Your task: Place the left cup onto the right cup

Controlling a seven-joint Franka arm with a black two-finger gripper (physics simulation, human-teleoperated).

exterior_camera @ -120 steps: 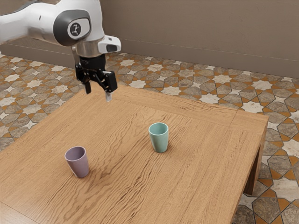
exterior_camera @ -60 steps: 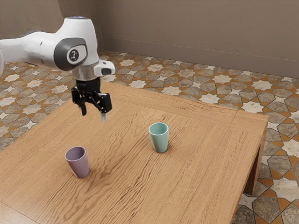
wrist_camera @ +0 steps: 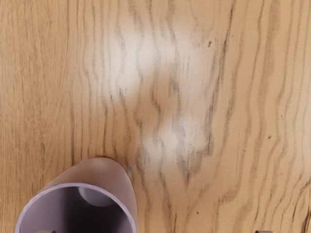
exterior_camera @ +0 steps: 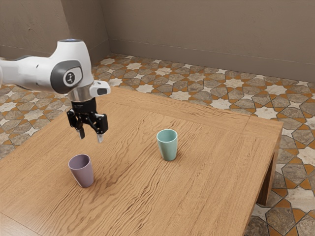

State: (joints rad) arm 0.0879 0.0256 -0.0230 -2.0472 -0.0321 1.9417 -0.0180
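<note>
- Exterior view: a wooden surface [exterior_camera: 206, 196] with bold grain stands on a floor [exterior_camera: 275, 93] of star-patterned tiles, with plain brownish walls [exterior_camera: 221, 24] behind.
- At the exterior view's left, the white arm [exterior_camera: 44, 73] reaches in. The end effector [exterior_camera: 90, 137] hangs above the surface, fingers pointing down and spread, with nothing between them.
- The purple cup [exterior_camera: 81, 170] stands upright on the surface below the end effector, apart from it.
- The teal cup [exterior_camera: 167, 144] stands upright toward the exterior view's right, well apart from the purple cup.
- Wrist view: the purple cup [wrist_camera: 82, 204] shows its open mouth close under the hand, on bare wood.
</note>
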